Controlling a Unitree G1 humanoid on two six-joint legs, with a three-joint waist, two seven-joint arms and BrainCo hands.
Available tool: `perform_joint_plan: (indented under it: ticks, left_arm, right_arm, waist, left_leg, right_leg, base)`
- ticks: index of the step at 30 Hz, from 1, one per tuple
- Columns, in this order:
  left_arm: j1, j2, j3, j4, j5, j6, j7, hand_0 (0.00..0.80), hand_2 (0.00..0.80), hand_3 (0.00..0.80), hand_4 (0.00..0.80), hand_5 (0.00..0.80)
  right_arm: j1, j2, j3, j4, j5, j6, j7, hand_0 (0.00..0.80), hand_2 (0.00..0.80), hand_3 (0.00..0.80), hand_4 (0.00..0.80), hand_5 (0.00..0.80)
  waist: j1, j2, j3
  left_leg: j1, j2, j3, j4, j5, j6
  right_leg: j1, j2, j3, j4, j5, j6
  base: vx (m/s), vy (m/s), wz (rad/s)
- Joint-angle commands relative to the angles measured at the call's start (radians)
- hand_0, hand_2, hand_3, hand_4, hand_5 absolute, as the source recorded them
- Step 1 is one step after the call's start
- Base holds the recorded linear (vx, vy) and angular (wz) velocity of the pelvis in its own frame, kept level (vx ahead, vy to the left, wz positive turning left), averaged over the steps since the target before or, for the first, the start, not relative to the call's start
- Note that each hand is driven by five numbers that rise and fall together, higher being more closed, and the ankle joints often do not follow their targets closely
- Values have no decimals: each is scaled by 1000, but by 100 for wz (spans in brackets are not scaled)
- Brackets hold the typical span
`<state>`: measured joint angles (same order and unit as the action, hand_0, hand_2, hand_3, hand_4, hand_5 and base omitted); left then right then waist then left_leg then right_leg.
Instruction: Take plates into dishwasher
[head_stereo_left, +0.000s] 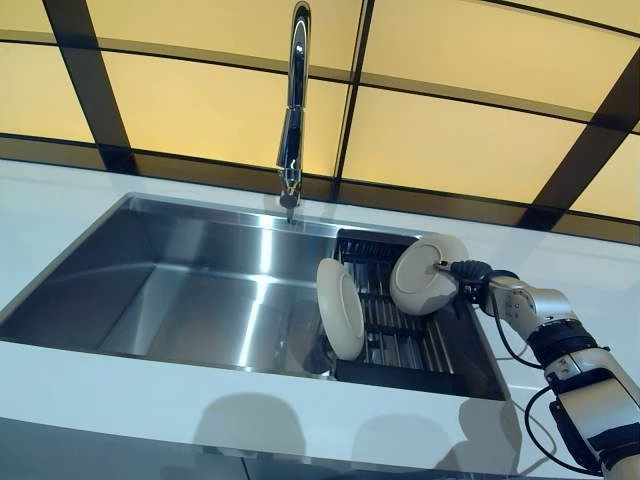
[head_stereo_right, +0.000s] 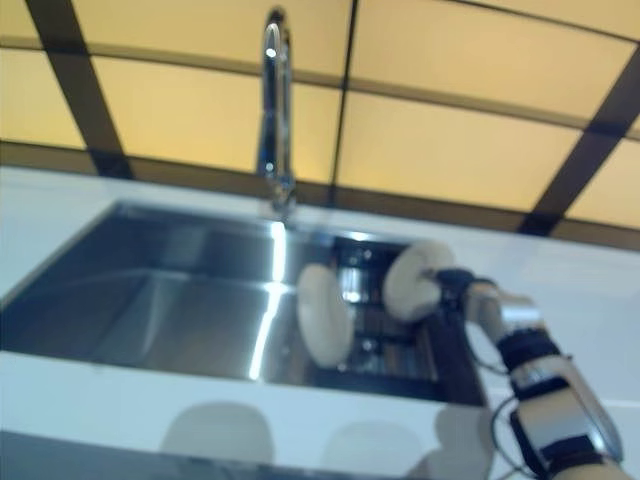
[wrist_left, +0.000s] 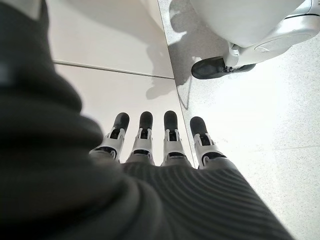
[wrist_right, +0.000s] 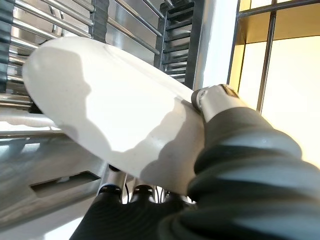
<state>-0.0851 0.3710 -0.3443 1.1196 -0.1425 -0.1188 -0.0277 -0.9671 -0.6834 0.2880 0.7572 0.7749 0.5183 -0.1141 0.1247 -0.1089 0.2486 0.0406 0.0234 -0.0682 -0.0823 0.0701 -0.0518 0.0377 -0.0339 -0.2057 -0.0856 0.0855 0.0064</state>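
My right hand (head_stereo_left: 468, 277) reaches in from the right and pinches the rim of a cream plate (head_stereo_left: 425, 275), holding it tilted above the dark drying rack (head_stereo_left: 400, 335) in the right part of the steel sink (head_stereo_left: 200, 290). In the right wrist view the plate (wrist_right: 115, 115) fills the frame, with the thumb (wrist_right: 215, 97) over its edge and the fingers under it. A second cream plate (head_stereo_left: 340, 307) stands upright on its edge at the rack's left side. My left hand (wrist_left: 155, 145) hangs low by the floor with straight fingers and holds nothing.
A tall chrome faucet (head_stereo_left: 293, 110) rises behind the sink's middle. White countertop (head_stereo_left: 120, 385) surrounds the sink. A yellow panelled wall with dark bars (head_stereo_left: 450, 130) stands behind. The left basin (head_stereo_left: 180, 300) holds nothing.
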Motion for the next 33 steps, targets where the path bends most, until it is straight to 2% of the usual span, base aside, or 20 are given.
perform_joint_plan:
  ticks: [1, 9, 22, 29, 31, 33]
  left_arm:
    - [-40, 8, -46, 13, -28, -11, 13, 0, 0, 0, 0, 0]
    - [-31, 11, -42, 12, -30, -19, 8, 0, 0, 0, 0, 0]
    - [-11, 15, -26, 23, -29, -29, 7, 0, 0, 0, 0, 0]
    - [-4, 19, -3, 39, -14, -45, 0, 0, 0, 0, 0, 0]
    - [-5, 21, 0, 41, -11, -45, -2, 0, 0, 0, 0, 0]
    - [0, 23, 5, 41, -9, -48, -2, 0, 0, 0, 0, 0]
  right_arm:
    - [-111, -55, 59, 2, -35, -103, -24, 800, 800, 800, 800, 800]
    - [-110, -82, 48, -66, -15, -186, -70, 800, 800, 800, 800, 800]
    - [-88, -119, 8, -217, 23, -279, -102, 800, 800, 800, 800, 800]
    - [-52, -136, -46, -370, 17, -393, -149, 800, 800, 800, 800, 800]
    - [-45, -138, -58, -391, 10, -406, -158, 800, 800, 800, 800, 800]
    - [-30, -151, -81, -432, -21, -456, -187, 800, 800, 800, 800, 800]
  waist:
    - [2, -19, -34]
    - [-2, -19, -39]
    - [-18, -26, -54]
    - [-44, -29, -65]
    - [-49, -26, -67]
    - [-61, -22, -67]
  left_leg:
    - [-9, -33, 45, -1, -45, 40]
    - [-4, -34, 45, -1, -48, 41]
    - [3, -41, 49, -5, -57, 52]
    - [15, -54, 72, 7, -73, 78]
    - [18, -56, 78, 11, -76, 83]
    - [16, -61, 88, 29, -86, 90]
  right_leg:
    - [18, -1, 22, 43, -55, 37]
    - [22, -9, 19, 51, -59, 41]
    - [21, -17, 37, 45, -48, 55]
    - [1, -45, 76, 77, -28, 88]
    - [-6, -50, 86, 85, -22, 96]
    - [-20, -61, 107, 96, -8, 111]
  base:
    - [0, 0, 0]
    - [0, 0, 0]
    - [-18, 33, 0]
    - [-51, 110, -6]
    - [-52, 118, -17]
    - [-70, 189, -20]
